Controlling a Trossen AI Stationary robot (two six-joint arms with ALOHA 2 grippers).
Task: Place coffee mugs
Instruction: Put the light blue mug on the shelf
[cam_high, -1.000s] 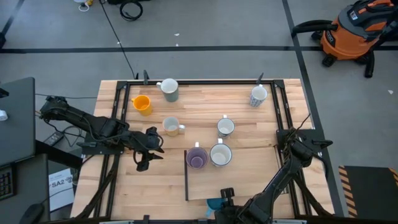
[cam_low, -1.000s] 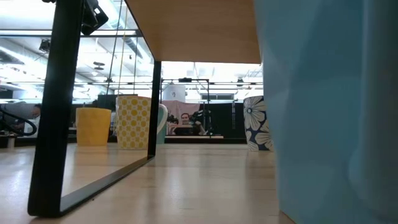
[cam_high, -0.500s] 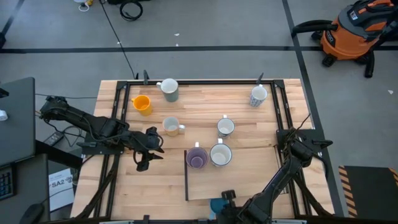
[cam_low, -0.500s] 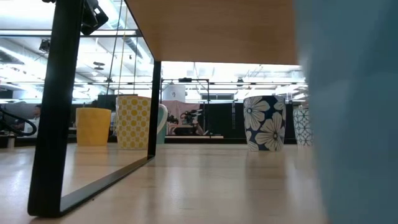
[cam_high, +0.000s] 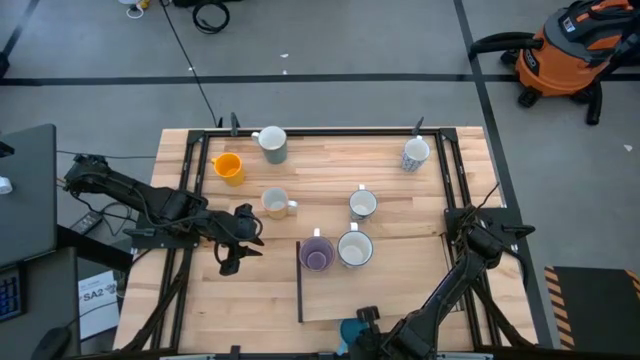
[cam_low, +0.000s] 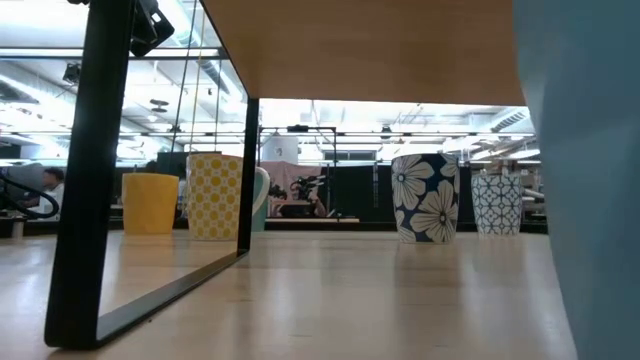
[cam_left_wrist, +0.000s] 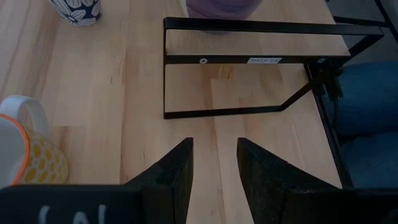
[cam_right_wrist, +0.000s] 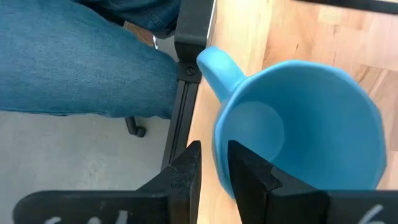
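Observation:
My right gripper (cam_high: 366, 318) (cam_right_wrist: 211, 152) is at the table's near edge, shut on the blue mug (cam_right_wrist: 298, 124), which fills the right of the low view (cam_low: 590, 180). My left gripper (cam_high: 238, 243) (cam_left_wrist: 214, 165) is open and empty over the table's left part, near the yellow-patterned mug (cam_left_wrist: 25, 155). The purple mug (cam_high: 317, 254) and a white mug (cam_high: 354, 248) stand at the far end of the wooden shelf (cam_high: 400, 285). The orange mug (cam_high: 228, 168) and several pale mugs stand farther back. My right gripper pinches the blue mug's rim wall (cam_right_wrist: 219, 140) just beside the handle (cam_right_wrist: 217, 62). One finger is outside the mug and one inside it. The mug's mouth faces the wrist camera. Whether its base touches the table, I cannot tell.
The shelf has a black metal frame (cam_left_wrist: 249, 68), and its leg (cam_low: 95, 180) stands at the left of the low view. A flowered mug (cam_low: 425, 195) and a lattice-patterned mug (cam_low: 497, 203) stand beyond it. A person in jeans (cam_right_wrist: 81, 56) is at the near edge.
My right gripper has carried the blue mug toward the table's right edge. In the low view the mug has slid off to the right and uncovered the flowered mug and then the lattice-patterned mug.

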